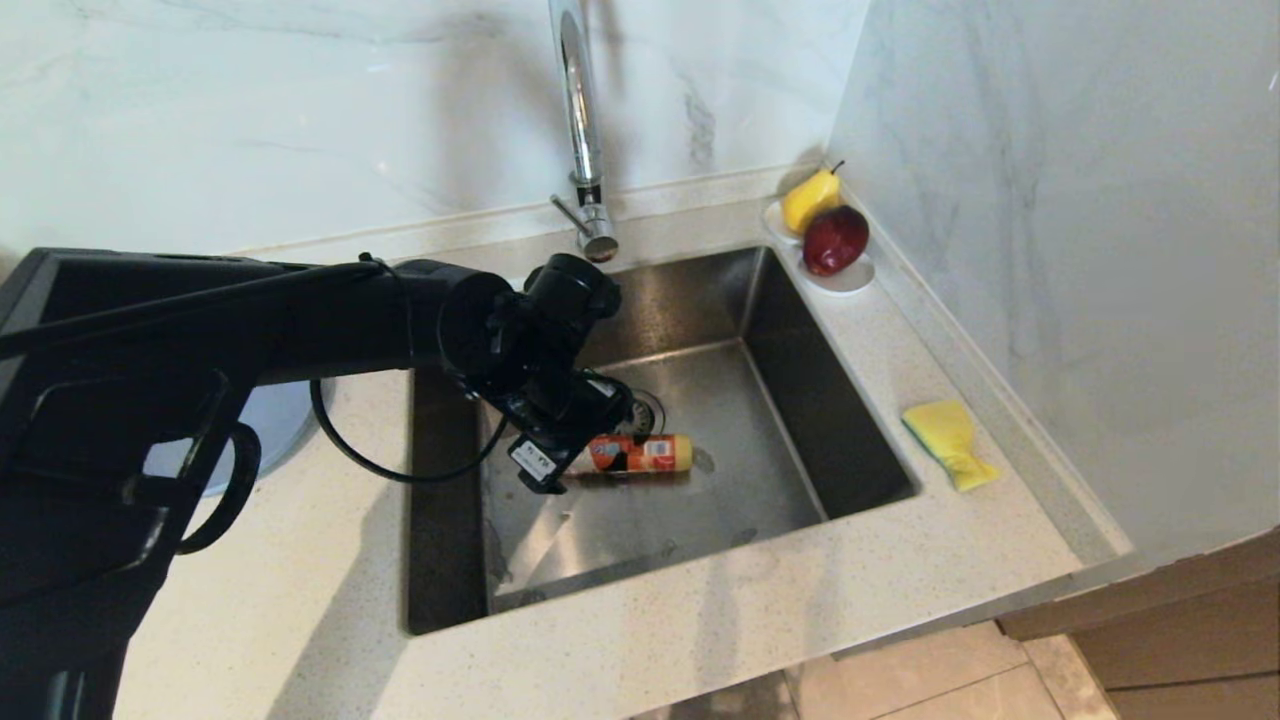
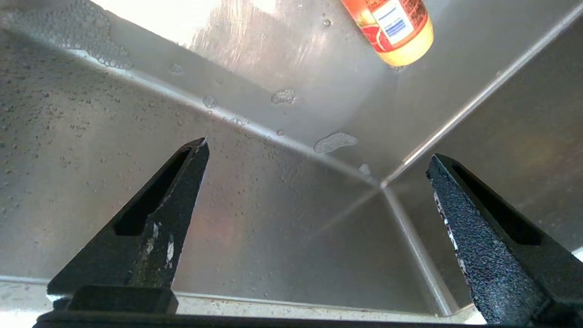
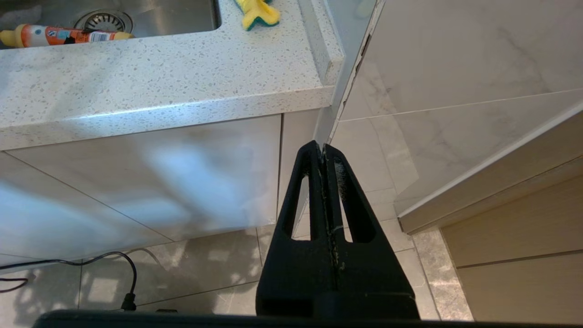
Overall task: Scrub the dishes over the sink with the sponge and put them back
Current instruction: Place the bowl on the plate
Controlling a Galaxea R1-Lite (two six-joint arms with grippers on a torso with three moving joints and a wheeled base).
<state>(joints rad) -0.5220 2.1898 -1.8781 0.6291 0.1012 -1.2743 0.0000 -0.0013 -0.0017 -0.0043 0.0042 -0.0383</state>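
Your robot's left arm is matte black and thick, with a black cable looping beneath it and a small white label at the wrist. Each gripper's fingers are black, tapered, slotted triangles with rough, scuffed pads.

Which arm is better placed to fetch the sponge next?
Probably the right, on side alone: the sponge lies on the counter to the sink's right. But the right gripper hangs shut beyond the counter's front edge, while the left gripper is open inside the sink, near the detergent bottle.
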